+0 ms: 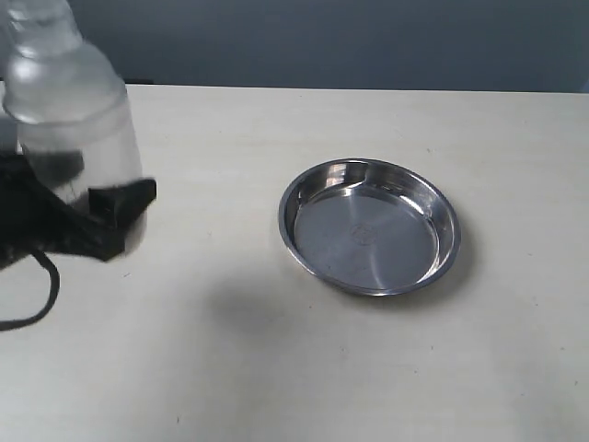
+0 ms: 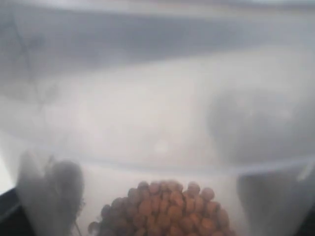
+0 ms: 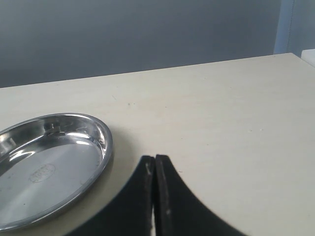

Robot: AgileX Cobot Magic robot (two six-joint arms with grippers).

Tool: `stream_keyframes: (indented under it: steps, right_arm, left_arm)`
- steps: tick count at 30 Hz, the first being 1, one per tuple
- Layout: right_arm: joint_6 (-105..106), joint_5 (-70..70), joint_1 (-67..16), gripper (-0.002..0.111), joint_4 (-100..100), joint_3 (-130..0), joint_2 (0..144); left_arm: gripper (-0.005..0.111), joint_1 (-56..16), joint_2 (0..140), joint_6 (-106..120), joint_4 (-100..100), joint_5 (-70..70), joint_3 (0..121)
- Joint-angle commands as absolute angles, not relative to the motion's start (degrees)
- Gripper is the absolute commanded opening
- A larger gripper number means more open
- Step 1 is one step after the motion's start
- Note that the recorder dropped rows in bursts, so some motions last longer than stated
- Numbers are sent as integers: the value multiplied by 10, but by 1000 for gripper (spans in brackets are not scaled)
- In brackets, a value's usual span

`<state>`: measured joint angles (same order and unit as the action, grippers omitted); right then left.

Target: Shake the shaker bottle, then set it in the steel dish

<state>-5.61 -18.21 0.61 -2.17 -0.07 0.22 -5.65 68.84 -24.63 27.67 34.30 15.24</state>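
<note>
Just a plain cream table (image 1: 276, 368) with faint grain, dull blue-grey wall (image 1: 368, 41) right behind it, soft even light all over.

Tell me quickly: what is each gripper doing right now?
Left gripper: closed on the shaker bottle.
Right gripper: shut, holding nothing.

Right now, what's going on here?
The left gripper has its fingers closed around the shaker bottle at the left of the table, cap up, brown granules inside. The steel dish sits empty, well apart from the bottle, so the placing step is not yet done. The right gripper is shut on nothing, near the dish.
</note>
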Motion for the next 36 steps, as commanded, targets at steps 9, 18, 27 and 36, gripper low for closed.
stream_keyframes:
  steps: [9, 18, 27, 36]
  right_arm:
    - [-53, -177, 5, -1, -20, 0, 0]
    - [-53, -177, 5, -1, -20, 0, 0]
    - [-53, -177, 5, -1, -20, 0, 0]
    - [-53, -177, 5, -1, -20, 0, 0]
  left_arm:
    - [0, -59, 623, -249, 290, 296, 191]
    - [0, -59, 692, -272, 293, 692, 136]
    - [0, -59, 776, -236, 265, 459, 122]
    - [0, -59, 707, -226, 264, 289, 170]
